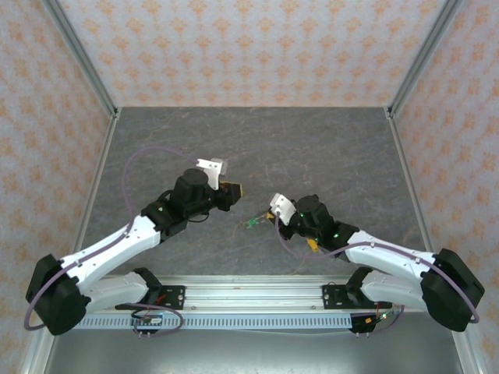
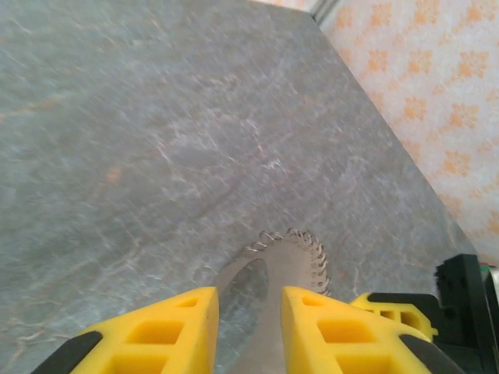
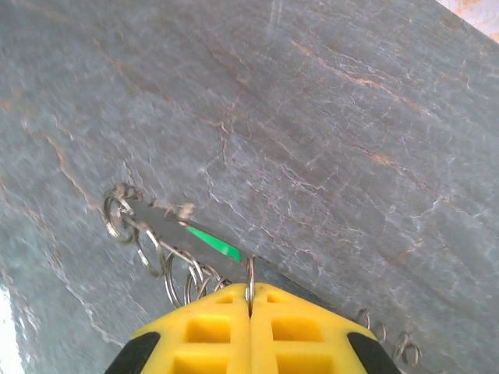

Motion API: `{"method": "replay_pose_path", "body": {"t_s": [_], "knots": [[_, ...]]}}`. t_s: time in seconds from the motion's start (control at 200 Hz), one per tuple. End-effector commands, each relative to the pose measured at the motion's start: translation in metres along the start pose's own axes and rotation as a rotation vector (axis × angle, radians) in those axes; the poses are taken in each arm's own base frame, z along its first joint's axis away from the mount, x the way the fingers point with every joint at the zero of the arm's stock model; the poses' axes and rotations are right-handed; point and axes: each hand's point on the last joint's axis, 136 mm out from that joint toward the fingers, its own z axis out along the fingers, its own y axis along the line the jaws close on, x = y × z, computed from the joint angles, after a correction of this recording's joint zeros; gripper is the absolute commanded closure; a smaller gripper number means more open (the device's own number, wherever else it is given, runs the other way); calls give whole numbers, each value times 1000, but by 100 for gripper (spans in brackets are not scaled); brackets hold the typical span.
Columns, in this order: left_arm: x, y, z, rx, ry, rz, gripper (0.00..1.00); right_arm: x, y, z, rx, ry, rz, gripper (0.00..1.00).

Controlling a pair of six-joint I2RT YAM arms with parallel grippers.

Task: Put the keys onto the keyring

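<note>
The keyring [image 3: 178,274] is a chain-like loop of small wire rings held above the grey table. My right gripper [image 3: 250,292] is shut on one upright ring of it, low over the table. A key with a green head [image 3: 214,243] lies just beyond the fingertips, beside the chain; from above the green key [image 1: 251,224] sits between both grippers. My left gripper [image 2: 249,300] is open, with a narrow gap and part of the keyring showing between its yellow fingers. A curved stretch of the keyring [image 2: 316,257] lies just ahead of it. In the top view the left gripper [image 1: 234,189] points toward the right gripper [image 1: 274,216].
The grey stone-patterned table [image 1: 312,156] is walled by patterned panels at the back and both sides. A yellow and black part of the right gripper [image 2: 401,308] shows at the lower right of the left wrist view, close to the left fingers.
</note>
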Motion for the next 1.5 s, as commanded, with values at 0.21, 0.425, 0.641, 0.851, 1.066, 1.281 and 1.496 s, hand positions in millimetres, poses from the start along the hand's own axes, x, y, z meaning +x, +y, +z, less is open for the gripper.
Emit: {"method": "replay_pose_path", "body": {"t_s": [0.21,0.425,0.641,0.851,1.066,1.281,1.496], "knots": [[18,29,-10,-121,-7,24,77,18,27,18,-72,67,-133,100],[41,30,6,-84,62,-12,85,17,33,24,-100,-54,89,100],[66,31,25,-58,156,-46,90,30,21,27,-84,-44,246,100],[82,33,38,-42,206,-52,90,44,15,29,-70,-51,405,100],[112,26,63,22,307,-99,93,53,18,38,-81,-41,457,100],[142,22,84,36,398,-136,95,22,7,33,-61,-171,451,100],[150,12,95,70,415,-172,96,-12,4,19,-85,-265,379,100]]}}
